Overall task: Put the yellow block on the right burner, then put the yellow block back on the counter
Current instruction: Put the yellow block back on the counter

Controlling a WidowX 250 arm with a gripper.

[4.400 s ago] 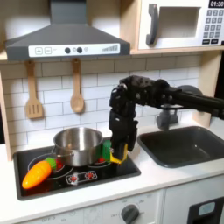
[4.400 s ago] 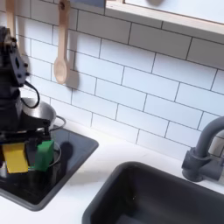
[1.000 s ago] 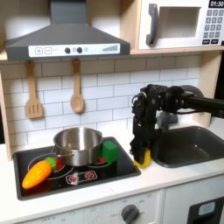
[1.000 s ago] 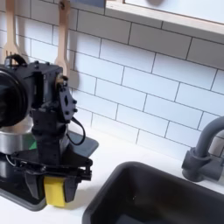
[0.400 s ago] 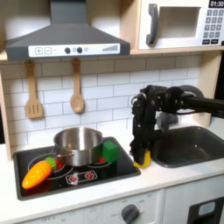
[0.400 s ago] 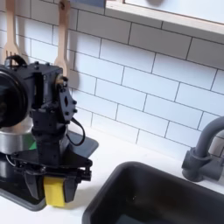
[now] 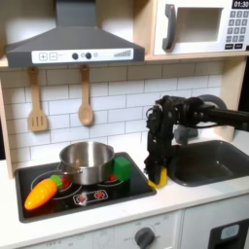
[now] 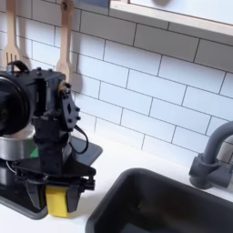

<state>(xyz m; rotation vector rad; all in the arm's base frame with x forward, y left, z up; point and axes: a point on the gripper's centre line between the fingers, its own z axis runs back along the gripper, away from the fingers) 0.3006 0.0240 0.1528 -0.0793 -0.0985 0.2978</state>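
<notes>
The gripper pointed straight down, its jaws closed around the yellow block. The block sat low over the white counter, on the strip between the black hob and the sink. A steel pot, green block and carrot rested on the hob.

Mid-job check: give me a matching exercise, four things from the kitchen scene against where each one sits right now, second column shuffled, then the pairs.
Things:
1. yellow block
2. steel pot
3. toy carrot
4. green block

Places:
A. lying at the hob's end on the first exterior view's left
B. on the hob, just to the pot's right in the first exterior view
C. between the gripper fingers, low over the counter strip between hob and sink
D. standing on the back of the hob

Pairs: 1-C, 2-D, 3-A, 4-B
</notes>
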